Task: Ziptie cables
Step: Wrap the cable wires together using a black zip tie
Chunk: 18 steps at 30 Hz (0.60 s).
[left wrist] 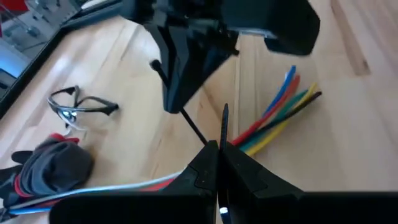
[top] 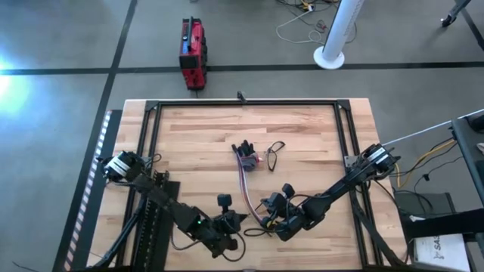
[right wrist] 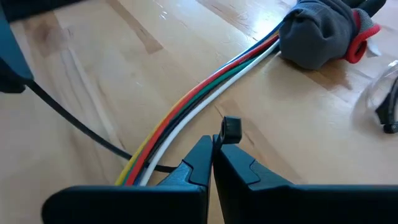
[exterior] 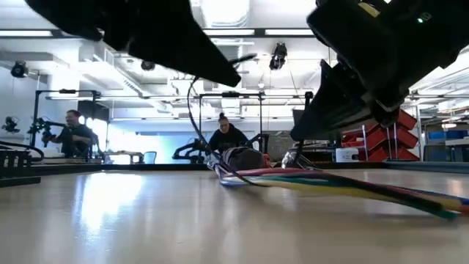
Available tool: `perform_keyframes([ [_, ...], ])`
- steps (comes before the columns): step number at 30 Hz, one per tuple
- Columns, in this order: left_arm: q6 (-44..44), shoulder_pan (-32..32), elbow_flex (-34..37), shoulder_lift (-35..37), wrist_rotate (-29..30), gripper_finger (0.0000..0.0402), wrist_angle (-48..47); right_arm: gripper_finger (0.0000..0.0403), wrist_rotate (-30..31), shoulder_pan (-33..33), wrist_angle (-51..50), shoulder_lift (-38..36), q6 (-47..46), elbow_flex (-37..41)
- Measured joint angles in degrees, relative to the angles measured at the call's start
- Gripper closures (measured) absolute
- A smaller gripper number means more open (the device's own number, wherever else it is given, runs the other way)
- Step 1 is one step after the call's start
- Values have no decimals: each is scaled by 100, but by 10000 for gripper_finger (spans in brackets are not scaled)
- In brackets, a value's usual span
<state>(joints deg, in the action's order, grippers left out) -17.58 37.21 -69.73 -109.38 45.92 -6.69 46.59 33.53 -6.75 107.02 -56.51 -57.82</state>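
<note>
At the near edge of the table, your two grippers sit tip to tip over the near end of the cables [top: 248,198]. Right gripper [right wrist: 212,151]: fingers pinched shut on the ziptie's [right wrist: 231,129] head end, the square head poking up just past the tips. Left gripper [left wrist: 219,154]: also clamped shut, on the strap's thin end, which sticks up between the tips. From the right wrist view the strap looks to pass under the bundle and out the far side as a thin black line. So I'd judge: strap wrapped around, both ends held, tail not yet fed through the head, nothing cinched. Further out, the bundle runs across the wood to a grey glove [right wrist: 317,34], with safety glasses [left wrist: 81,104] beside it.
</note>
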Motion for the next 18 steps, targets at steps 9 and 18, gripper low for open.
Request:
perform_keyframes([
  [9, -8, -7, 2, -232, -338, 402, 21, 403, -118, -8, 575, 613, -141, 2],
  [18, -395, 24, 2, -593, -725, 402, -4, 403, -134, 1, 733, 898, -244, -17],
])
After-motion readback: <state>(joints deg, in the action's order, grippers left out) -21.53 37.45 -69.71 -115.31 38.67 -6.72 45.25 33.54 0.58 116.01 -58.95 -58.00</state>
